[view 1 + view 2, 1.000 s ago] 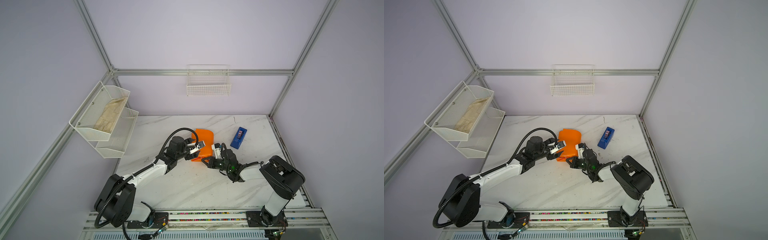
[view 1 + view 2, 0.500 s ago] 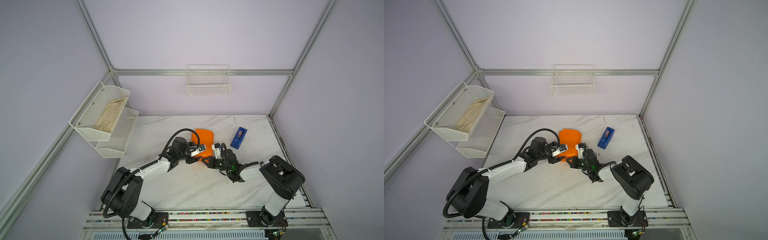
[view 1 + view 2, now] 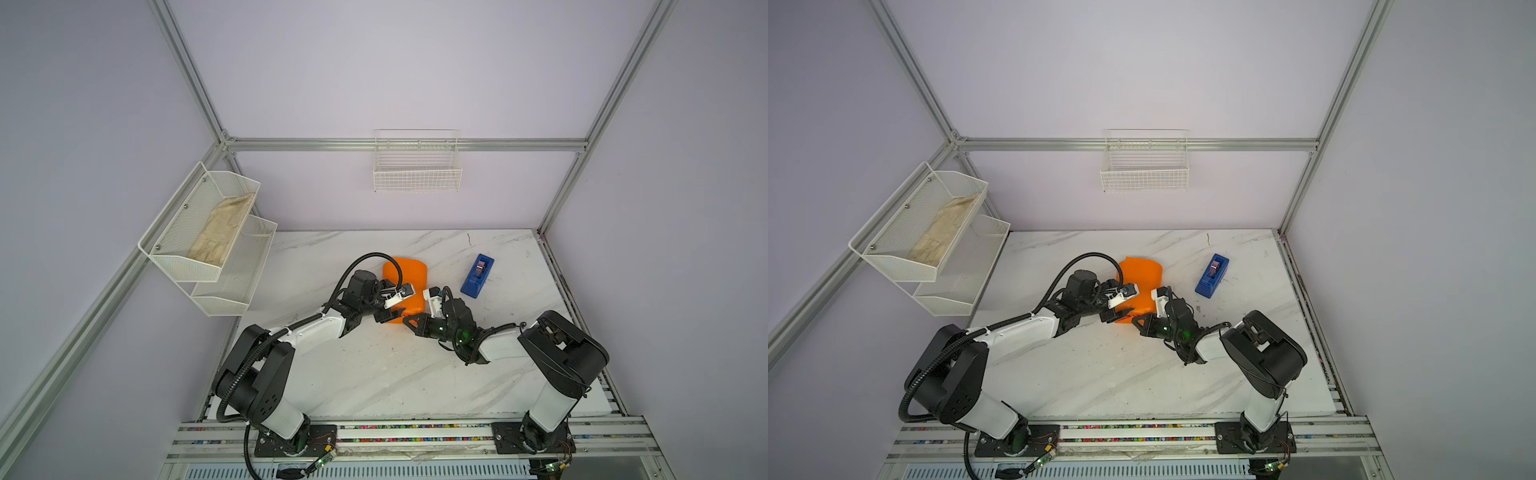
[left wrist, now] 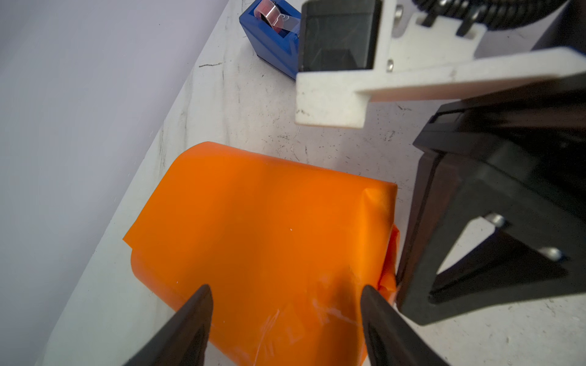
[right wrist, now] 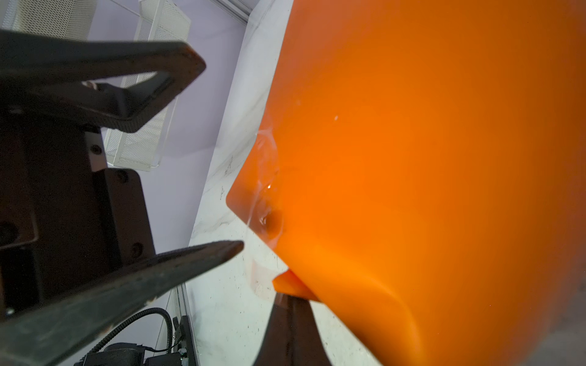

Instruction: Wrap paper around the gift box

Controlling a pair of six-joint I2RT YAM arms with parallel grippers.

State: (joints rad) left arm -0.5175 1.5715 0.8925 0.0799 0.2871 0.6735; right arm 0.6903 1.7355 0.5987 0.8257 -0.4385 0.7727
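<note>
The orange paper (image 3: 409, 274) lies folded into a bundle at mid-table in both top views (image 3: 1142, 274), and clear tape shows on its near end. The gift box is hidden. My left gripper (image 4: 285, 301) is open, its two black fingertips (image 4: 198, 313) spread over the bundle's near end (image 3: 386, 316). From the right, my right gripper (image 5: 290, 317) is shut, and its tip touches a small folded flap of the paper (image 5: 285, 283) at the near right corner. I cannot tell whether it pinches that flap. It shows in a top view as a black point (image 3: 411, 321).
A blue tape dispenser (image 3: 477, 276) stands right of the bundle, near the back right (image 4: 272, 35). On the left wall hangs a white two-tier wire rack (image 3: 195, 232) with a beige cloth (image 3: 220, 230). A wire basket (image 3: 417, 166) hangs on the back wall.
The left arm has lowered its gripper a little over the bundle. The right arm and the paper have not moved.
</note>
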